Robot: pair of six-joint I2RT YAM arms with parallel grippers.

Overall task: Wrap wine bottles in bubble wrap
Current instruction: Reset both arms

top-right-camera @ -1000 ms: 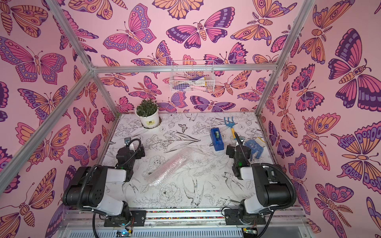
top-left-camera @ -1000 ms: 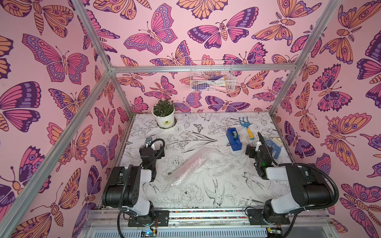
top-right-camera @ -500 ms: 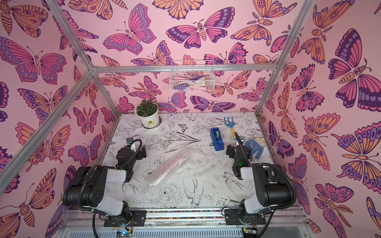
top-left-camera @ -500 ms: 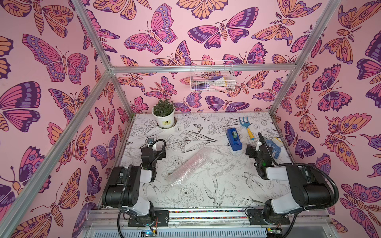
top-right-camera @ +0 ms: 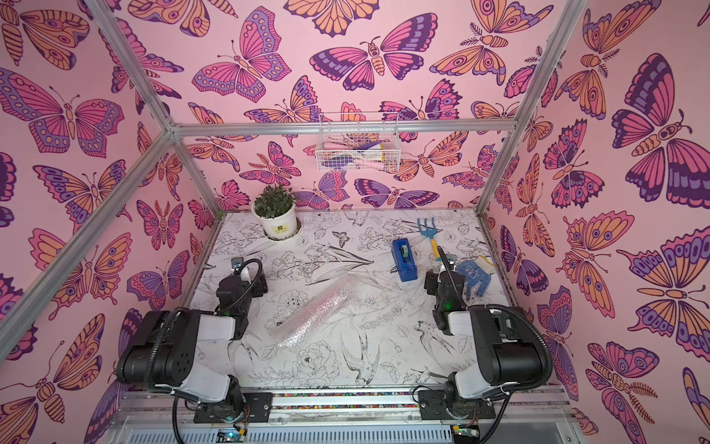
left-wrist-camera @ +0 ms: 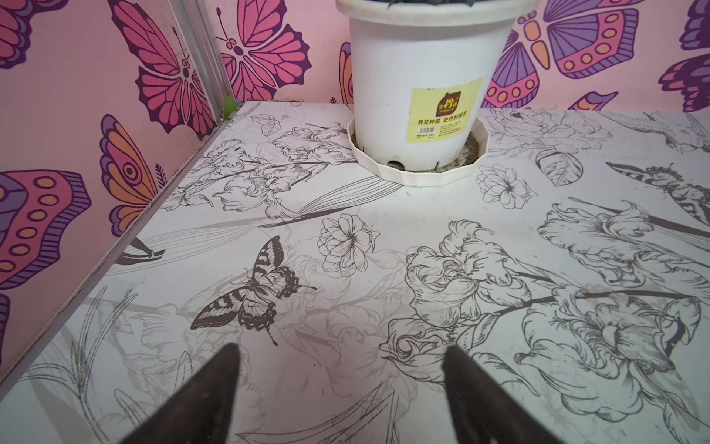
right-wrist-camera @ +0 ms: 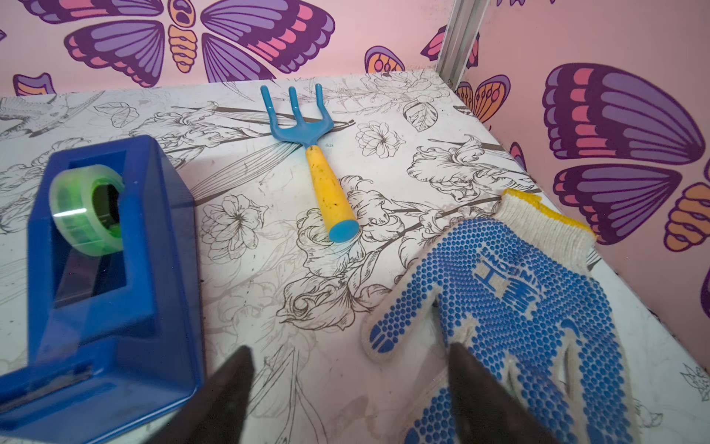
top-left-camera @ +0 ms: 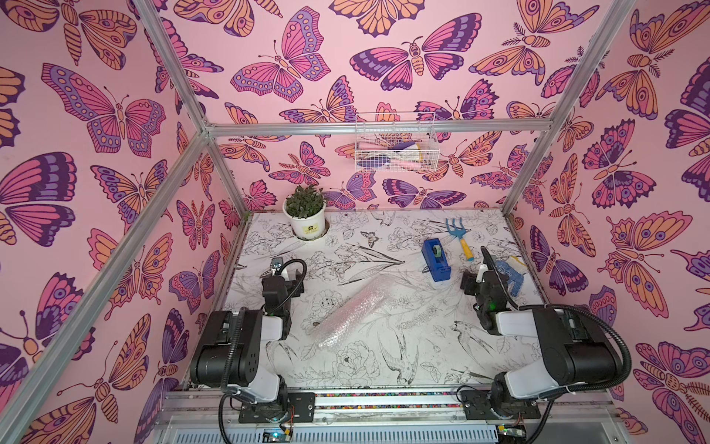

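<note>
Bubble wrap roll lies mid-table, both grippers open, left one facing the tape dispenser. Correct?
No: the left gripper faces the potted plant, as the left wrist view shows. The bubble wrap roll lies mid-table, and the right gripper is open too.

Bubble wrap: rolled into a whitish-pink tube, laid diagonally at mid-table.
Bottle: not discernible, possibly enclosed.

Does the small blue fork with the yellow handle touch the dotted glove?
No, the small fork lies apart from the glove, with bare surface showing between them.
</note>
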